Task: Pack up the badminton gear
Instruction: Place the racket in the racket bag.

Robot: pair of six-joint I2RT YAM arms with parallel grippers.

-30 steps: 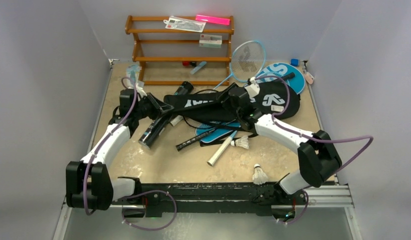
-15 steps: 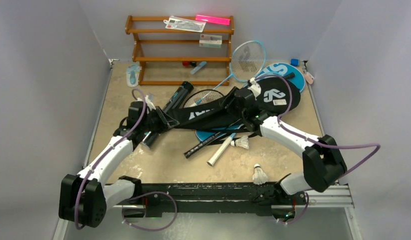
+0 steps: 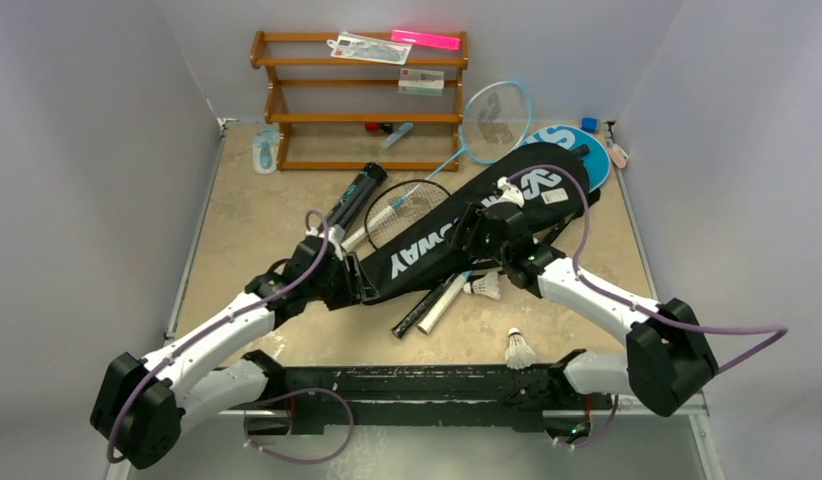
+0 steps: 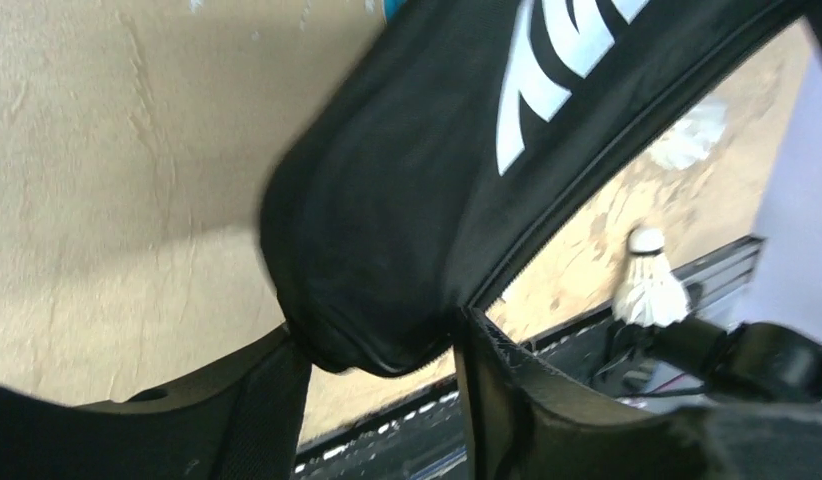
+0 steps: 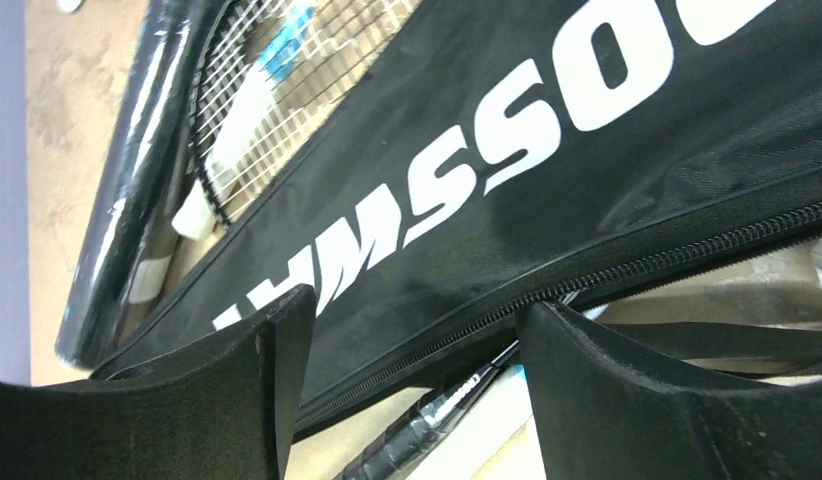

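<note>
The black "CROSSWAY" cover [image 3: 457, 230] lies diagonally across the table. My left gripper [image 3: 354, 281] is opening around its narrow near end [image 4: 407, 180], which bunches between the fingers [image 4: 267, 400]. My right gripper [image 3: 474, 232] is open, its jaws astride the cover's zipper edge [image 5: 547, 200]. A black racket [image 3: 402, 205] and the long black tube [image 3: 352, 195] lie beside the cover's far edge. Two racket handles [image 3: 427, 308] stick out under it. The light-blue racket [image 3: 494, 120] and the blue "SPORT" cover [image 3: 592, 160] lie at the back right. Shuttlecocks lie at the front [image 3: 520, 350] and by the handles [image 3: 484, 286].
The wooden rack [image 3: 362, 100] stands at the back with the pink bar [image 3: 425, 40] and packets on it. A small blue item [image 3: 265, 150] lies at the back left. Grey walls close in three sides. The black base rail [image 3: 417, 385] runs along the near edge.
My left gripper has dragged the cover's narrow end nearer and to the right, swinging the cover from level to diagonal. The black racket's head and the tube now show. My right gripper moved nearer.
</note>
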